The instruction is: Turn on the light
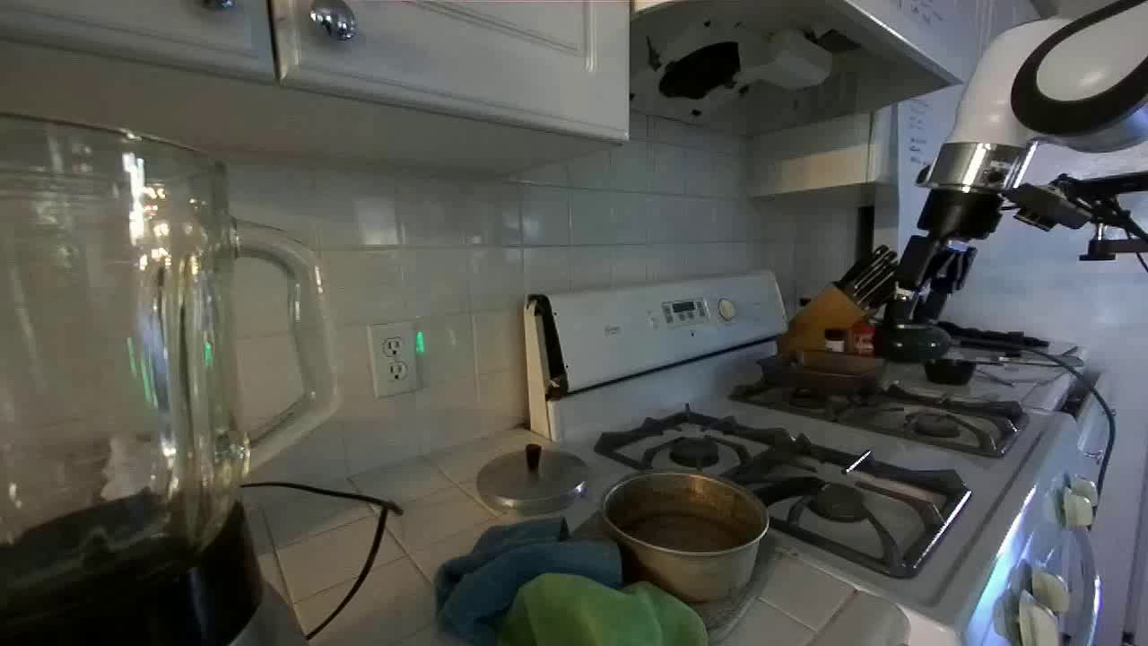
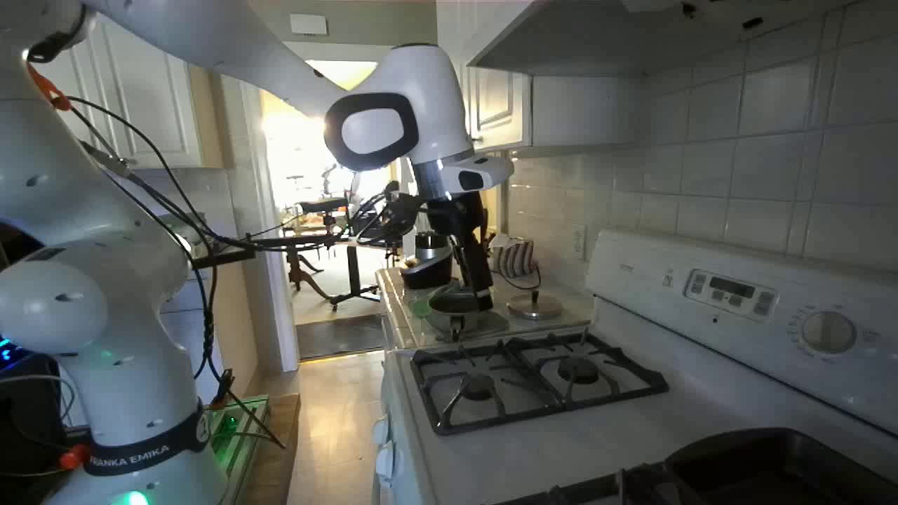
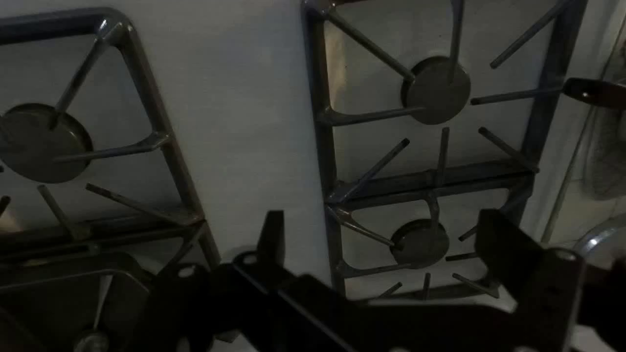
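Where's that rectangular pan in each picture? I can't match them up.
Exterior view: the pan is right of centre, just below the knife block.
Exterior view: bottom right corner, the pan partly cut off.
Wrist view: bottom left corner, the pan also cut off.
Shared landmark: the grate that the pan isn't on.

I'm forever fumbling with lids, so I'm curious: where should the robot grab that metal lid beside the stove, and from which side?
Probably by its dark knob, from straight above. In both exterior views the lid lies flat and low, offering little at its edge, while the knob stands upright at the middle, so the open jaws could close on its two sides.
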Robot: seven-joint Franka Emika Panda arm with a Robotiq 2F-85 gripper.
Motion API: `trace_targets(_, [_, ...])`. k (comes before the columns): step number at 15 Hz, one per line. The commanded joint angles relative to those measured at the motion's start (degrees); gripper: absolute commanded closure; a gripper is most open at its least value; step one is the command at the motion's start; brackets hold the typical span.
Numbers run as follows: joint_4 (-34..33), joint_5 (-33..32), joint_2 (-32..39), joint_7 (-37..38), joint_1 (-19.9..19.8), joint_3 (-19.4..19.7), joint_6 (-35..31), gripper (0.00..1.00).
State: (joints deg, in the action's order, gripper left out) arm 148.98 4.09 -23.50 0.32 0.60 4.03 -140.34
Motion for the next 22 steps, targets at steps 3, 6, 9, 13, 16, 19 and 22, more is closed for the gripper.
trace_targets(3, [-0.1,0.33,-0.01,-0.25,-0.59,-0.58,0.18,0.0])
trace_targets(6, [-0.1,0.33,-0.01,-0.25,-0.59,-0.58,0.18,0.0])
trace_targets(9, [-1.65,0.44,0.86,4.12,-2.45,-0.67,-0.52,0.0])
trace_targets(13, [-3.25,0.75,-0.48,7.98,-5.3,0.08,-1.11,0.0])
trace_targets(16, [-3.73,0.3,-1.19,8.13,-6.44,0.03,-0.96,0.0])
trace_targets(19, [-3.88,-0.93,-2.4,7.14,-7.4,0.14,-0.58,0.0])
trace_targets(22, [-4.26,-2.35,-4.74,6.01,-8.69,0.56,0.71,0.0])
